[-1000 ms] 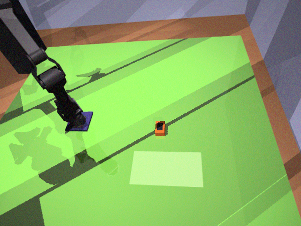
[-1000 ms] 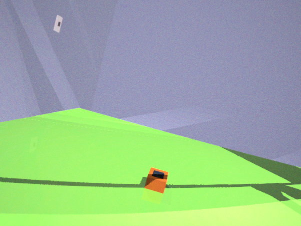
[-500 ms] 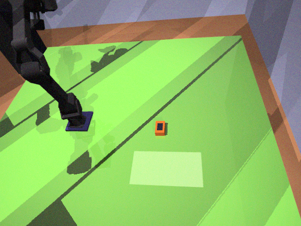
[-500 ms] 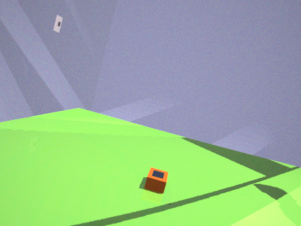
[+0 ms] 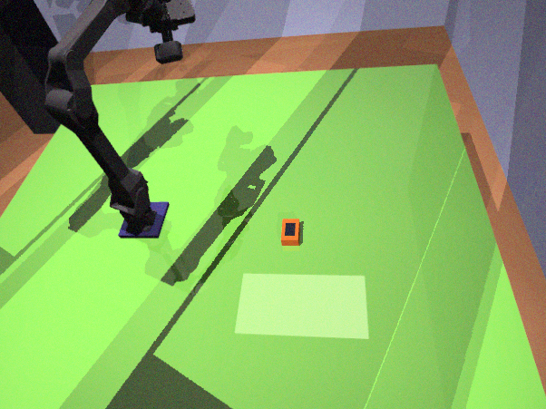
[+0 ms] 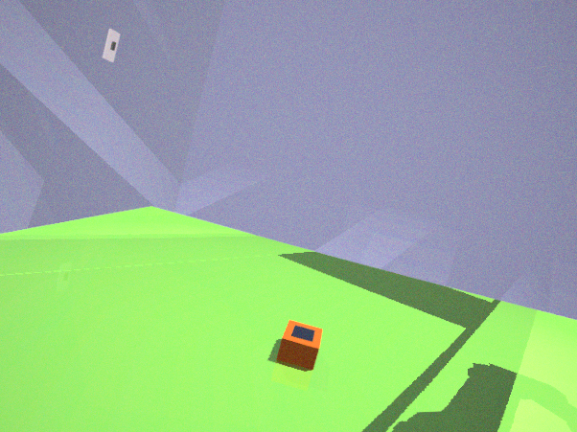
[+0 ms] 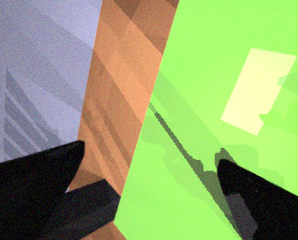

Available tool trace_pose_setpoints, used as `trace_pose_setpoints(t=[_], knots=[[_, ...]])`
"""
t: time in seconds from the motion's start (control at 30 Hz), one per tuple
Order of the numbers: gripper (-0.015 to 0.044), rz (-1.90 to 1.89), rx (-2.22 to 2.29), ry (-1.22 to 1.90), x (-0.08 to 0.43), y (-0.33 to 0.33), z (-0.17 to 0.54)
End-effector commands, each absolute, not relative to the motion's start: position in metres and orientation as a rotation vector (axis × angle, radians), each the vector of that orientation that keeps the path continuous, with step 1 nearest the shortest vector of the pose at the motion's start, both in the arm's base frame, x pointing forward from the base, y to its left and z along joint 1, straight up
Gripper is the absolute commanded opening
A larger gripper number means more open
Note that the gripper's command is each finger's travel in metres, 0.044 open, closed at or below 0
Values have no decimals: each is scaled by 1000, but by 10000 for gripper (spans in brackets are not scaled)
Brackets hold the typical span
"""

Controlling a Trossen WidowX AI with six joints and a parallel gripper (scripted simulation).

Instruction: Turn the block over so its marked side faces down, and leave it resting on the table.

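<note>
The orange block rests on the green table surface. Its dark blue marked side faces up. The block does not show in the wrist view. My gripper is open, with nothing between its fingers. In the top view it is raised high at the upper left, far from the block. It is out of sight in the exterior view.
The arm stands on a blue base plate left of the block. A pale rectangle lies on the green surface. A tall black box stands at the upper left. A brown wooden border edges the green.
</note>
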State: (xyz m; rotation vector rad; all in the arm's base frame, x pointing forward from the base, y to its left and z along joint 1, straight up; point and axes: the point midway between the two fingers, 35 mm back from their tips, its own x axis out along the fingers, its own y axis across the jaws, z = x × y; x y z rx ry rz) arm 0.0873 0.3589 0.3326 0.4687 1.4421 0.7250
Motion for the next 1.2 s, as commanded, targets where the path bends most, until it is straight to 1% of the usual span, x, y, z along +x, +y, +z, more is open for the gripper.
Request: trace_pose_setpoints(t=[0.0,0.3,0.6,0.8,1.0,1.07,1.17], knots=[[440,606,401,1359,156,345,305],[440,369,277,1311,273,279,248],[440,174,148,1351,354,173,195],[440,80,54,1419,385,87,162],[440,23,-12,1516,393,-3,131],[440,17,-20,1534,392,-17,127],[440,17,-21,1536,392,-22,126]])
